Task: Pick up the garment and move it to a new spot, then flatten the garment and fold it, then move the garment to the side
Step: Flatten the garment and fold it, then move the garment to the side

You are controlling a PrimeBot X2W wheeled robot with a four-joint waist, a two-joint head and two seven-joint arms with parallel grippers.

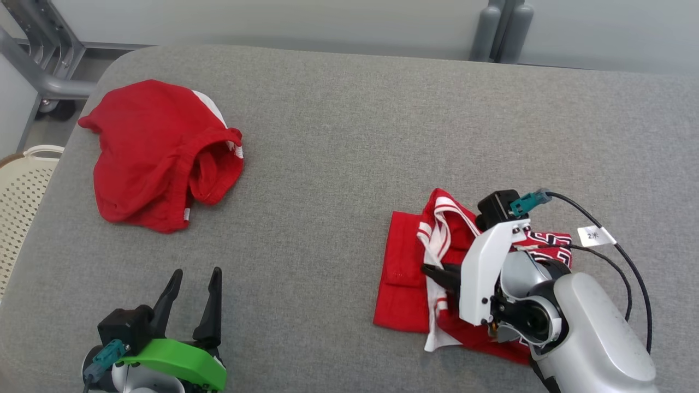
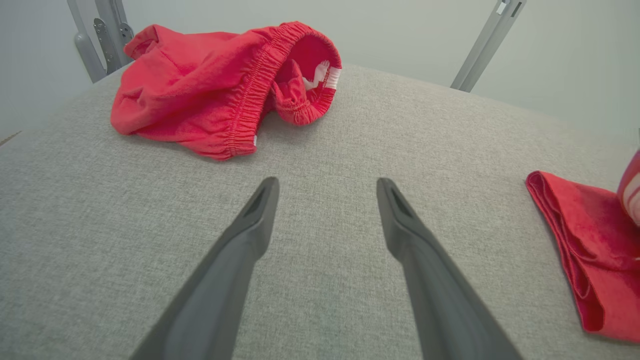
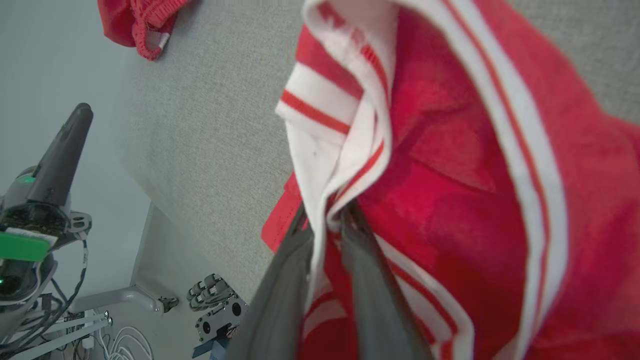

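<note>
Two red garments lie on the grey padded table, well apart.

The task garment is the folded red garment with white stripes, at the table's right side near the front edge. It lies in a rough rectangle of several flat layers. A white-striped edge is bunched and raised on top, and a black-and-white patterned patch shows by the right wrist. From the left wrist camera, one folded corner of it shows at the right.

The right gripper is down on this garment, pointing toward the robot's left. The arm's white bracket covers part of it. Up close, the right gripper has its dark fingers almost pressed together. They pinch the white, red-striped hem of the garment, which stands up between the tips.

The left gripper is at the lower left over bare table, fingers pointing away from the robot. They are spread wide, hold nothing and touch no cloth. In its own camera the left gripper frames only grey fabric.

The red shorts sit crumpled at the far left of the table. The elastic waistband gapes open and some white trim shows inside. They lie beyond the left gripper, not touching it.

A cream perforated basket stands off the table's left edge. A black cable with a white tag loops from the right wrist.
</note>
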